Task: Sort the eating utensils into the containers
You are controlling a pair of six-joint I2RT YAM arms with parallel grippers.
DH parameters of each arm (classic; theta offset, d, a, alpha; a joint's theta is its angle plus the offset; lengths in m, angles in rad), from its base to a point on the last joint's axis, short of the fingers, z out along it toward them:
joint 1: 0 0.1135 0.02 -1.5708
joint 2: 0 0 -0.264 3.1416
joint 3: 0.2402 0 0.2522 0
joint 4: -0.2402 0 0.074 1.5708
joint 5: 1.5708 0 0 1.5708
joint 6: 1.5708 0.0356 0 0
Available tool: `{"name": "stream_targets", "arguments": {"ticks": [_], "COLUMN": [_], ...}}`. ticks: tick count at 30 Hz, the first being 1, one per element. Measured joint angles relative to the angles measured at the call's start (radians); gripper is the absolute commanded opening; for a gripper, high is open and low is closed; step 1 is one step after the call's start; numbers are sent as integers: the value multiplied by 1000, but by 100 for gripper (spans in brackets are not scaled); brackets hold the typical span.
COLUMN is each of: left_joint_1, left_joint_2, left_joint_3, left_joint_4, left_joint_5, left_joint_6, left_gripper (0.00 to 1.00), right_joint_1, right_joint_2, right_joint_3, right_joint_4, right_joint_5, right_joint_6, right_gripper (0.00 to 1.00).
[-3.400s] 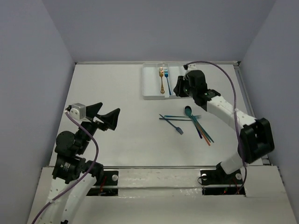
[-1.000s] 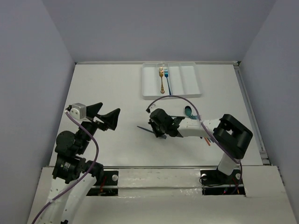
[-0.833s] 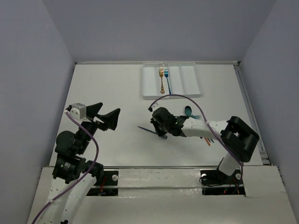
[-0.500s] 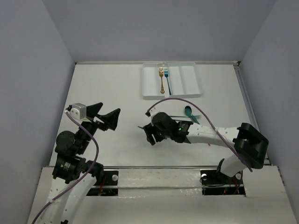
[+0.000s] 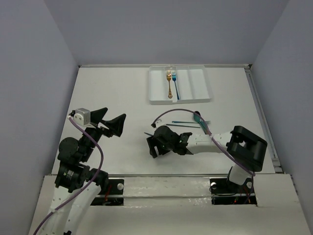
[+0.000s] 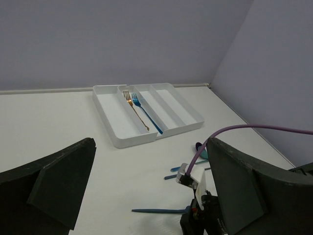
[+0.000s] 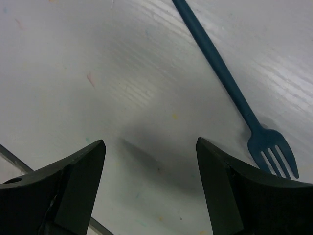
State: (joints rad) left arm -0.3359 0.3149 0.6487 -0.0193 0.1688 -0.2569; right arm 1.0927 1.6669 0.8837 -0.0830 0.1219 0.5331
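Above the white tabletop, the left gripper and right gripper are held spread, the latter beside a thin dark-teal plastic fork.

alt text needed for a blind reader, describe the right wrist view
A slim dark teal plastic fork lies diagonally on the white table, tines toward the lower right. The right arm's two dark fingers stand open at the bottom edge, holding nothing, the fork outside their gap.

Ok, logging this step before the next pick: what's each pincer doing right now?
Left pincer: open, holding nothing.
Right pincer: open, holding nothing; the thin dark teal fork lies free nearby.
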Motion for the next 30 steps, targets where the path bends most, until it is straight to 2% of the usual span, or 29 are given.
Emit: {"name": "stream_targets", "arguments": {"ticks": [8, 13, 18, 22, 30], "left_joint_1": [0, 0, 0, 0, 0], "left_joint_2": [-4, -5, -5, -5, -5], "left_joint_3": [0, 0, 0, 0, 0], "left_joint_4": [0, 0, 0, 0, 0], "left_joint_5": [0, 0, 0, 1, 8], "left_joint_6": [0, 0, 0, 0, 0], "left_gripper": [99, 99, 99, 99, 99], "right_joint_1": [-13, -53, -92, -98, -108], "right_joint_2": [39, 67, 144, 222, 292], "right_joint_3": [41, 70, 157, 255, 355], "right_joint_4": [-14, -23, -29, -69, -117], "right_joint_5": [142, 198, 254, 299, 323], "right_joint_6": [72, 86, 76, 58, 51], "right_gripper": [91, 91, 93, 99, 100]}}
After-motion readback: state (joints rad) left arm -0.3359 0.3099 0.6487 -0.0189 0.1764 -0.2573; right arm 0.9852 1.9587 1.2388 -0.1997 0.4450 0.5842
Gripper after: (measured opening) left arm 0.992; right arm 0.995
